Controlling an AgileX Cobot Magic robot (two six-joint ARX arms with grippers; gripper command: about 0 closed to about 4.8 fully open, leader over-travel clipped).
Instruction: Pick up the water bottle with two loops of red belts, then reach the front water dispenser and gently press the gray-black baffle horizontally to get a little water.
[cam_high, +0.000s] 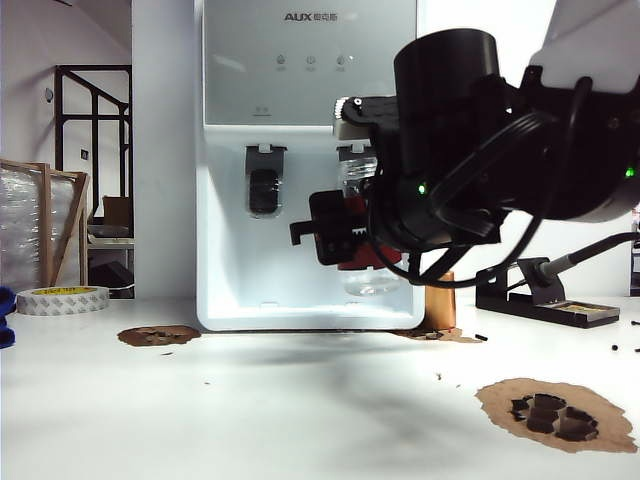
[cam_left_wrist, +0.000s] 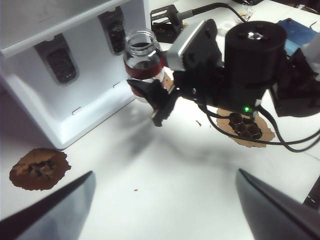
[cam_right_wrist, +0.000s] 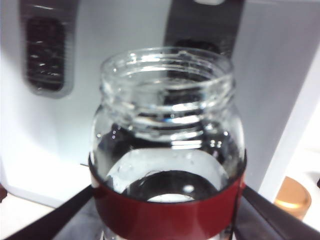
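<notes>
On the white surface (cam_high: 300, 420), at the far left of the exterior view and well to the left of the water dispenser (cam_high: 310, 150), lies a roll of tape (cam_high: 62, 299). Nearer the water dispenser's left foot sits a brown patch (cam_high: 158, 336). The left pincer (cam_left_wrist: 165, 210) hangs above the surface out in front of the water dispenser, its two dark fingers (cam_left_wrist: 55, 205) spread wide and released, with nothing between them. The water dispenser stands upright with two dark levers; the left lever (cam_high: 265, 180) is free. The water bottle (cam_high: 365, 230) is held upright, off the surface, right in front of the right lever (cam_right_wrist: 200, 30), its open mouth just below it. The right pincer (cam_high: 350, 235) is clenched on the water bottle at the red bands. Just beside the water dispenser's right foot stands a copper cylinder (cam_high: 440, 300), then a black soldering stand (cam_high: 545, 295), and nearer the camera another brown patch (cam_high: 555, 413).
</notes>
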